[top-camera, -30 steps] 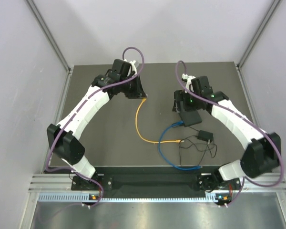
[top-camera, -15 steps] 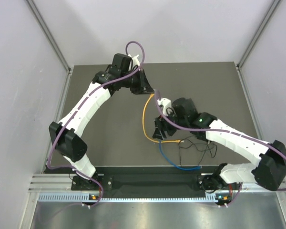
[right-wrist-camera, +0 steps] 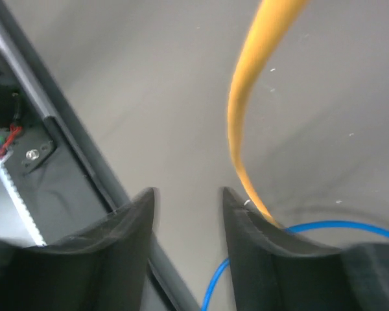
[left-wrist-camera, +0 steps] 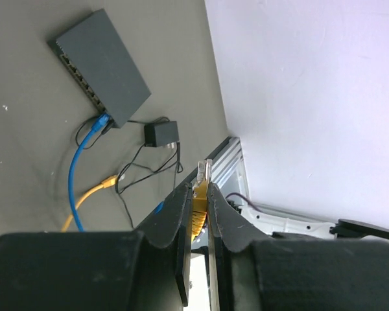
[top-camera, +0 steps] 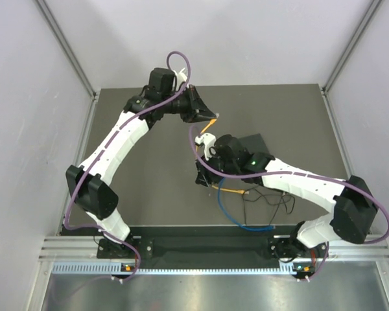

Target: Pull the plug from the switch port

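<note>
From above, I am holding my left tool [top-camera: 208, 116] toward 12 o'clock on the counter [top-camera: 149, 181]. It is clamped on the yellow plug [top-camera: 213, 120], which I am carrying slightly further toward 3 o'clock than a second ago. My right tool [top-camera: 203, 176] is no longer standing at the switch [top-camera: 254, 142]. I am swinging it out over the middle of the counter, so the switch is now lying partly covered at its 2 o'clock, close beside it. The free end of the yellow cable [top-camera: 232, 192] is lying at that tool's 4 o'clock, near the blue cable [top-camera: 228, 214].

Through the left wrist, my jaws are pinching nearly shut on the yellow plug [left-wrist-camera: 200, 191], its clear tip poking past them in the air. The switch [left-wrist-camera: 104, 61] is sitting at 11 o'clock with the blue plug [left-wrist-camera: 102, 121] seated in a port at its near corner, and the adapter [left-wrist-camera: 162, 133] is just beside it. I am judging the yellow plug to be out of the switch and the blue one still in.

Through the right wrist, my right tool [right-wrist-camera: 187, 201] is drawing narrower, but its fingers are standing apart with nothing between them. The yellow cable [right-wrist-camera: 243, 116] is hanging untouched at 1 o'clock. The switch is not showing here. I am reading this as letting go of bracing the box. If the blue plug is wanted too, I am needing to go back.
</note>
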{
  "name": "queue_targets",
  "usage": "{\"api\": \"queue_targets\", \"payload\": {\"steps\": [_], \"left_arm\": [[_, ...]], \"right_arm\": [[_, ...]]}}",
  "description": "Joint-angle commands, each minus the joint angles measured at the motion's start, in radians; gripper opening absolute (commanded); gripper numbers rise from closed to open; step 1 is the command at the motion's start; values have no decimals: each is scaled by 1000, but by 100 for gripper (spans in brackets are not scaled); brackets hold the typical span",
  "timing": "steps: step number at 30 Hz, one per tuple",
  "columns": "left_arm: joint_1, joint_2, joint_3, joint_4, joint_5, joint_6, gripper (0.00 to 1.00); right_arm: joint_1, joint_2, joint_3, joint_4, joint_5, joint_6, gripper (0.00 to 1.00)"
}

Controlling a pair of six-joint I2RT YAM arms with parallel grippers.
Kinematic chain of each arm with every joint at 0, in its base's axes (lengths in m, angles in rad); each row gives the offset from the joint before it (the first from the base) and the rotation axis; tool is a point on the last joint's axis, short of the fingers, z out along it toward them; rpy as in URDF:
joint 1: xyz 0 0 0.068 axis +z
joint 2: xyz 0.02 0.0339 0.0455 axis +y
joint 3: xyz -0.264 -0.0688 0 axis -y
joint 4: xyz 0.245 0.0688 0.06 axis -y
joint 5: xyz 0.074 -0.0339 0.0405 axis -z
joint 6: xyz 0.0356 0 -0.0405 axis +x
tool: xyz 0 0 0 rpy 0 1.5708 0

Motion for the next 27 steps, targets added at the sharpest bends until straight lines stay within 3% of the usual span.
{"api": "queue_targets", "payload": {"steps": [1, 7, 11, 15, 21, 23, 27], "left_arm": [[-4, -48, -12, 99, 64, -65, 0], [-4, -51, -12, 125, 82, -97, 0], [-4, -52, 3, 128, 85, -102, 0], [-4, -48, 26, 127, 84, -103, 0], [4, -40, 50, 101, 67, -82, 0], [5, -37, 83, 47, 39, -39, 0], [4, -11, 139, -37, -7, 44, 0]], "right_arm": [[20, 23, 53, 49, 66, 14, 38], [22, -34, 7, 74, 114, 51, 16], [22, -60, 3, 57, 129, 49, 10], [22, -92, -17, 45, 165, 45, 17], [17, -199, -91, -53, 289, 104, 40], [-3, -254, -141, -86, 342, 170, 42], [-95, -324, -211, -204, 378, 339, 54]]}}
